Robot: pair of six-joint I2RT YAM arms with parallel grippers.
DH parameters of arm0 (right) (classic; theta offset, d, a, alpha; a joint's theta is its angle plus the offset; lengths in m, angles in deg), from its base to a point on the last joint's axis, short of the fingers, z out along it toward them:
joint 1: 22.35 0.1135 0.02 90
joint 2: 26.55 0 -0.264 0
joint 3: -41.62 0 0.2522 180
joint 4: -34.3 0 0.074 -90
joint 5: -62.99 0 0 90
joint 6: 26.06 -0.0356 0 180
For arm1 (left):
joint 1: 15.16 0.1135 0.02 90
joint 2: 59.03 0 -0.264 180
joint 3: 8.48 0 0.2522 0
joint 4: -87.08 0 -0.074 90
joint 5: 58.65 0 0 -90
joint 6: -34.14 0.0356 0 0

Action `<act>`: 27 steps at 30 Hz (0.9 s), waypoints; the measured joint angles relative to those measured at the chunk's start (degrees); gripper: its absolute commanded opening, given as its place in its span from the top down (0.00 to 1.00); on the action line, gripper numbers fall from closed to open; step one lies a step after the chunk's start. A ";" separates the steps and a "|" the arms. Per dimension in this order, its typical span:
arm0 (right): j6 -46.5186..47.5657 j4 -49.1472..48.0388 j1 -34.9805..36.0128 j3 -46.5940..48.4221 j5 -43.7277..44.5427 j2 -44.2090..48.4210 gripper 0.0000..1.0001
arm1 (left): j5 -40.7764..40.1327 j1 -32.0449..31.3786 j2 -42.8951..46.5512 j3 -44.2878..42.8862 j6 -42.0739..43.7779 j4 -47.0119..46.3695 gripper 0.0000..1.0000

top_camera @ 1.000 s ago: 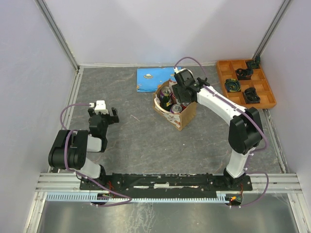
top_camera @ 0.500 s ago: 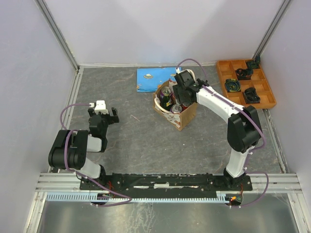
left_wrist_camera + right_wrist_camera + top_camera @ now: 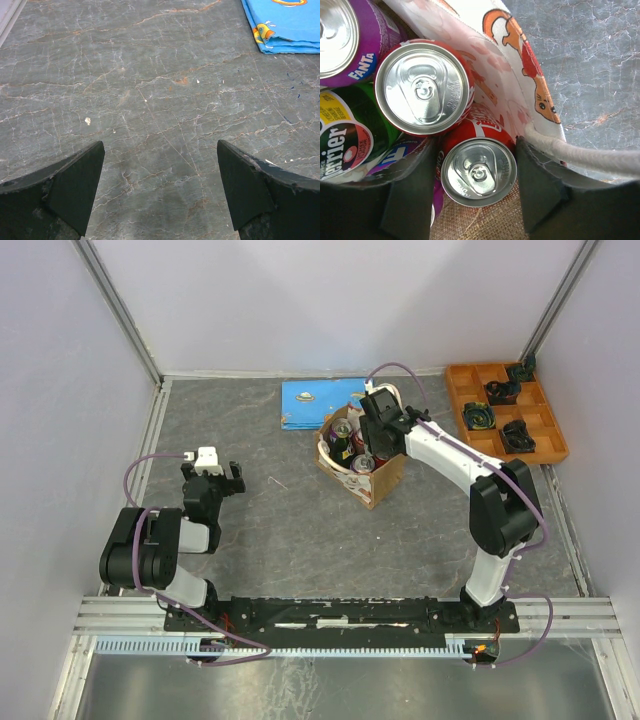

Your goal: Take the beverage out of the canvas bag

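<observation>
- The left gripper [image 3: 160, 150] hovers above the grey table [image 3: 290, 520] at about 9 o'clock from the table's middle, well apart from everything else. Its two dark fingers [image 3: 75, 190] stand spread wide, with only bare stone surface between them.
- A folded blue cloth [image 3: 318, 403] lies at 12 o'clock, near the back wall. Its corner also shows at 1 o'clock in the left wrist view.
- The canvas bag [image 3: 378, 482] stands upright and open-mouthed at about 1 o'clock from the table's middle, just in front of the cloth. Its white band with orange-red figures [image 3: 512, 60] and a cream handle [image 3: 590, 159] run along the right of the right wrist view.
- Inside the bag stand several cans with their tops up: a purple Fanta can [image 3: 340, 35] at 10 o'clock in the right wrist view, a green Perrier can [image 3: 345, 137] at 8 o'clock, a big red can [image 3: 424, 87] near the middle, and a lower red can [image 3: 478, 172] at 6 o'clock, touching the big one.
- The right gripper [image 3: 476, 165] reaches down into the bag's mouth. Its fingers [image 3: 410, 200] sit one on each side of the lower red can, right at its rim; I cannot tell whether they press it.
- An orange compartment tray [image 3: 548, 440] holding small dark objects sits at 2 o'clock, in the far right corner.
</observation>
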 measured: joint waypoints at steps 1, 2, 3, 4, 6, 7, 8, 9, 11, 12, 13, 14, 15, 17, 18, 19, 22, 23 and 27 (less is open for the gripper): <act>-0.13 -0.20 0.00 -0.11 0.26 0.04 0.60 | 0.00 0.00 0.00 0.00 0.00 0.00 0.01; -0.24 -0.28 0.00 -0.17 0.26 0.13 0.70 | 0.00 0.00 0.00 0.00 0.00 0.00 0.01; -0.46 -0.46 -0.02 -0.35 0.28 0.17 0.81 | 0.00 0.00 0.00 0.00 0.00 0.00 0.01; -0.52 -0.61 0.02 -0.42 0.37 0.17 0.97 | 0.00 0.00 0.00 0.00 0.00 0.00 0.01; -0.63 -0.70 0.07 -0.50 0.39 0.22 1.00 | 0.00 0.00 0.00 0.00 0.00 0.00 0.01; -0.66 -0.72 0.07 -0.52 0.39 0.24 1.00 | 0.00 0.00 0.00 0.00 0.00 0.00 0.01; -0.63 -0.72 0.07 -0.52 0.39 0.26 1.00 | 0.00 0.00 0.00 0.00 0.00 0.00 0.01; -0.66 -0.74 0.07 -0.50 0.39 0.28 1.00 | 0.00 0.00 0.00 0.00 0.00 0.00 0.01; -0.63 -0.72 0.07 -0.48 0.42 0.31 1.00 | 0.00 0.00 0.00 0.00 0.00 -0.02 0.01; -0.63 -0.68 0.07 -0.42 0.44 0.35 1.00 | 0.00 0.00 0.00 0.00 0.00 0.00 0.01; -0.59 -0.61 0.07 -0.33 0.46 0.35 1.00 | 0.00 0.00 0.00 0.00 0.00 0.00 0.01; -0.48 -0.42 0.07 -0.15 0.66 0.37 1.00 | 0.00 0.00 0.00 0.00 0.00 0.00 0.01; -0.42 -0.31 0.04 -0.04 0.76 0.39 1.00 | 0.00 0.00 0.00 0.00 0.00 0.00 0.01; -0.15 -0.02 0.02 0.24 0.74 0.44 1.00 | 0.00 0.00 0.00 0.00 0.00 0.00 0.01; 0.04 0.46 0.02 0.55 0.66 0.46 1.00 | 0.00 0.00 0.00 0.00 0.00 0.00 0.01; 0.13 0.98 0.02 0.83 0.57 0.50 1.00 | 0.00 0.00 0.00 0.00 0.00 0.00 0.01; 0.94 3.34 0.02 2.14 0.11 0.55 1.00 | 0.00 0.00 0.00 0.00 0.00 0.00 0.01; 1.29 4.17 0.02 2.69 -0.02 0.61 1.00 | 0.00 0.00 0.00 0.00 0.00 0.00 0.01; 2.58 6.95 0.00 4.96 -0.44 1.68 1.00 | 0.00 0.00 0.00 0.00 0.00 0.00 0.01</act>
